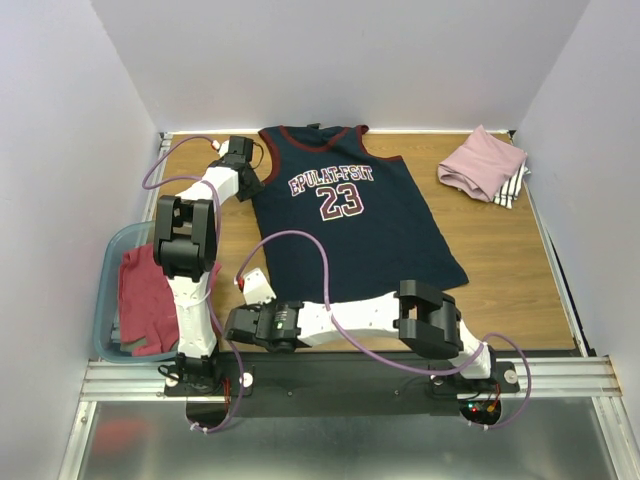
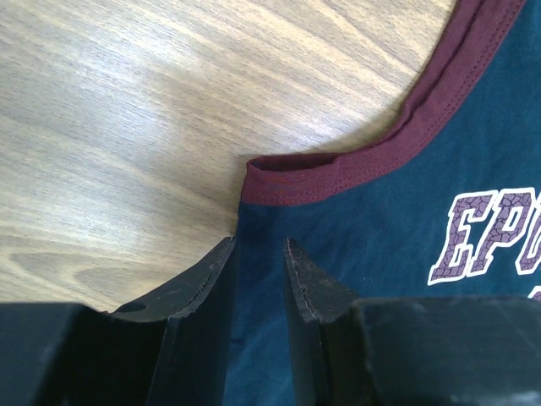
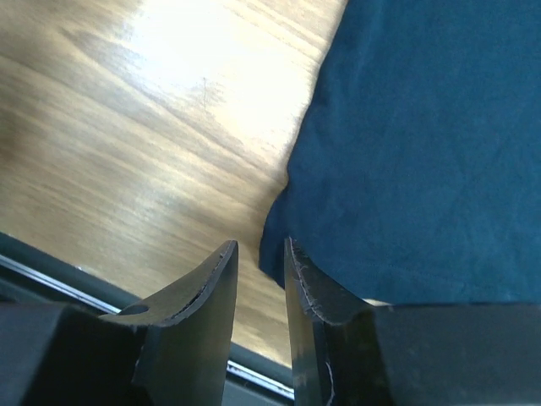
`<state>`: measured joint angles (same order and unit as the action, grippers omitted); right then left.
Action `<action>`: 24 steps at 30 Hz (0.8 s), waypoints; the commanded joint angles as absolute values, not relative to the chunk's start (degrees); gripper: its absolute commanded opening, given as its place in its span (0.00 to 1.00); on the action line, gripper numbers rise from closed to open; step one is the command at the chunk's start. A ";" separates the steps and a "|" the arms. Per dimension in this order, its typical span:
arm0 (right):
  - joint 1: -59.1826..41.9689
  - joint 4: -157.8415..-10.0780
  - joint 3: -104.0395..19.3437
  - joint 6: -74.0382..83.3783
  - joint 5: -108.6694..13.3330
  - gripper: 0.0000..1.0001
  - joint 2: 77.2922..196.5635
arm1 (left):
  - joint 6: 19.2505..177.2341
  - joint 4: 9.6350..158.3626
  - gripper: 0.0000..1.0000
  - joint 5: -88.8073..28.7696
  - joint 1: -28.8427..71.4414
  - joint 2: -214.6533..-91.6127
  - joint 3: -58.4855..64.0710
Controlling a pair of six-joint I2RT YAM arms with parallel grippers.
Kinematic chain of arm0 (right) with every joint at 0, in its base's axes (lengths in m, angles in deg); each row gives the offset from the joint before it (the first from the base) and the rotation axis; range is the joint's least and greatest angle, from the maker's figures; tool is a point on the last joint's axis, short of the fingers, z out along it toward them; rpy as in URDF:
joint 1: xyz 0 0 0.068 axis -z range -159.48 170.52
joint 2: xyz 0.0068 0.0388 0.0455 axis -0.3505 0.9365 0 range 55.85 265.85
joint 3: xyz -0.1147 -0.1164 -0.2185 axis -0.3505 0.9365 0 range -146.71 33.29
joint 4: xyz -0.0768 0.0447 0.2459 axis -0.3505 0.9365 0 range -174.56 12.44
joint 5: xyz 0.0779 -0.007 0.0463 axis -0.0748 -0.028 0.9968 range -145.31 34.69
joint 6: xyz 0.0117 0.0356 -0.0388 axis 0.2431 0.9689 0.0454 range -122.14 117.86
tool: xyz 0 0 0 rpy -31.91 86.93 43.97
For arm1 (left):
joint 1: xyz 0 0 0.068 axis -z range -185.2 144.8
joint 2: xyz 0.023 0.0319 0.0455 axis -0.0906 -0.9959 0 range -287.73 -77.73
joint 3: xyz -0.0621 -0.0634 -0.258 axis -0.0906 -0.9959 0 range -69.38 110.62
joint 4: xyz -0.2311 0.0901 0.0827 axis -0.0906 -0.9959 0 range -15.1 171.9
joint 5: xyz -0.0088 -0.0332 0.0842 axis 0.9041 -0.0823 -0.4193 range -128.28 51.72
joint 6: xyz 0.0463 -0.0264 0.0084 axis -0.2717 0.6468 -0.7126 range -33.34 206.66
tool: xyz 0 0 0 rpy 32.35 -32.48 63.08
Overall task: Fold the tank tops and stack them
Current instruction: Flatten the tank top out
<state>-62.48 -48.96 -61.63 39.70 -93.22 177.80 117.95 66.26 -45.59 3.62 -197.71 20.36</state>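
The navy jersey [image 1: 350, 230] with maroon trim and a white "23" lies flat, face up, in the middle of the table. My left gripper [image 1: 252, 188] is at its left armhole. In the left wrist view the gripper [image 2: 259, 241] is narrowly open, astride the jersey's [image 2: 380, 220] side edge just below the armhole corner. My right gripper [image 1: 258, 290] is at the jersey's near left corner. In the right wrist view the gripper [image 3: 260, 242] is narrowly open, with the hem corner of the jersey [image 3: 423, 144] at its tips.
A folded dusty pink top [image 1: 482, 162] lies on a white black-striped one [image 1: 512, 188] at the far right. Red tops [image 1: 145, 295] sit in the teal tub [image 1: 110, 270] at the left. Walls enclose the table on three sides. The metal rail [image 1: 350, 375] runs along the near edge.
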 commanded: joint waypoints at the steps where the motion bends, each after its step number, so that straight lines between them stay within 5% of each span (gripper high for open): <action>1: -63.33 -46.06 -64.54 40.92 -96.88 0.34 176.08 | 117.07 67.13 0.38 -45.31 3.06 -197.35 22.47; 24: -63.59 -43.69 -64.89 41.89 -100.04 0.38 183.20 | 116.90 67.22 0.37 -43.99 2.53 -196.99 22.03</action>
<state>-63.16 -45.62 -65.61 40.16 -95.62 183.37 117.73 66.28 -44.06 2.92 -197.73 20.36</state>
